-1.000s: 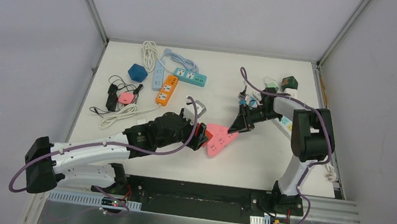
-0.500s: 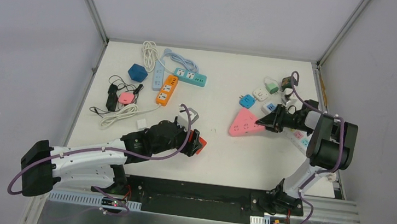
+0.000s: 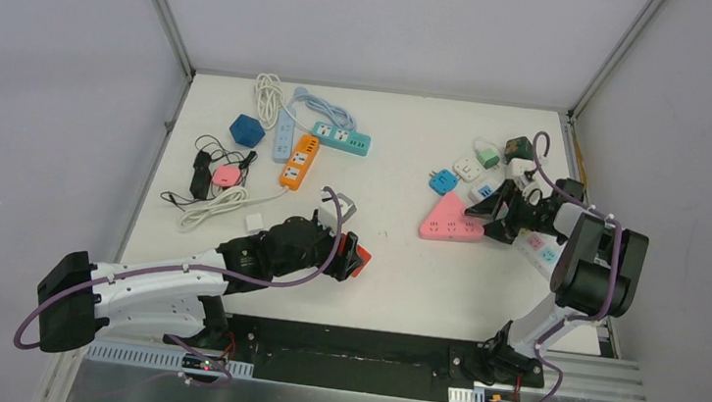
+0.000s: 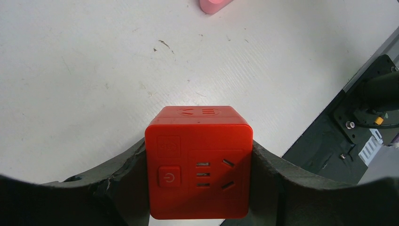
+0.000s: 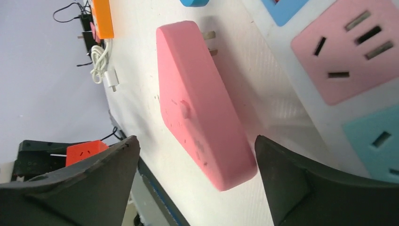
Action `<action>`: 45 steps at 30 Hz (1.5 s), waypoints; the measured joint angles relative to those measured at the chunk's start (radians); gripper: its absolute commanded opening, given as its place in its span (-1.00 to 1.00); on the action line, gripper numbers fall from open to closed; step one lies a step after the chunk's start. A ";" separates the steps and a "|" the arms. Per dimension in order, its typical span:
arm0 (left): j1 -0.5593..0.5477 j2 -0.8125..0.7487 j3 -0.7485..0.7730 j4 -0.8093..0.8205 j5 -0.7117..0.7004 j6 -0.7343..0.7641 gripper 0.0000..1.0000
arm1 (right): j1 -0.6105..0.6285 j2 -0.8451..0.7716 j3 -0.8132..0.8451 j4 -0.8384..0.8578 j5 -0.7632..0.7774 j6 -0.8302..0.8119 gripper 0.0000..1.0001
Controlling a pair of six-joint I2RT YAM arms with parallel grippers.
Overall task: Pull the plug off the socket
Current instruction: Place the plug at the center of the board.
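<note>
Overhead and wrist views of a white worktop (image 3: 404, 275) with two robot arms. The left claw (image 3: 354, 258) is part closed, clamped on the sides of a red cube socket (image 4: 198, 162) and holding it near the worktop's near edge, socket face toward the wrist camera. The right claw (image 3: 494, 214) stands wide open. A pink triangular plug (image 5: 202, 108) lies flat between its fingers without being gripped, near the right edge. The plug's metal prongs (image 5: 210, 42) are bare. Beside it lies a white power strip (image 5: 348, 61) with pink and blue outlets. Plug and red socket are well apart, so the pull looks finished. The next move likely calls for lifting the right claw clear without nudging the plug, and setting the cube down. No container is in view.
</note>
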 measured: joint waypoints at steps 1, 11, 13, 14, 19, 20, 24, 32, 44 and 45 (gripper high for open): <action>0.000 0.000 0.000 0.000 0.000 0.000 -1.00 | 0.000 -0.013 0.001 -0.010 0.018 -0.018 0.99; 0.000 0.000 0.000 0.000 0.000 0.000 -1.00 | -0.027 -0.214 0.028 -0.122 0.121 -0.189 0.99; 0.000 0.000 0.000 0.000 0.001 0.000 -1.00 | -0.037 -0.274 0.028 -0.133 0.125 -0.221 0.99; 0.000 0.000 0.000 0.000 0.002 0.000 -1.00 | -0.040 -0.300 0.028 -0.138 0.121 -0.238 0.99; 0.000 0.003 0.000 0.017 0.021 -0.004 -1.00 | -0.042 -0.455 0.028 -0.174 0.033 -0.358 0.99; 0.000 0.005 0.000 0.027 0.029 -0.006 -1.00 | -0.043 -0.488 0.027 -0.176 0.012 -0.374 1.00; 0.008 0.023 -0.001 0.082 0.078 -0.026 -1.00 | -0.044 -0.646 0.003 -0.168 -0.175 -0.420 0.99; 0.053 0.085 -0.031 0.196 0.161 -0.101 -1.00 | 0.138 -0.686 0.082 -0.433 -0.311 -0.748 0.99; 0.112 0.201 -0.056 0.275 0.116 -0.299 -1.00 | 0.426 -0.708 0.013 -0.397 -0.102 -0.780 1.00; 0.112 0.220 -0.055 0.277 0.114 -0.313 -1.00 | 0.435 -0.708 0.003 -0.391 -0.087 -0.777 1.00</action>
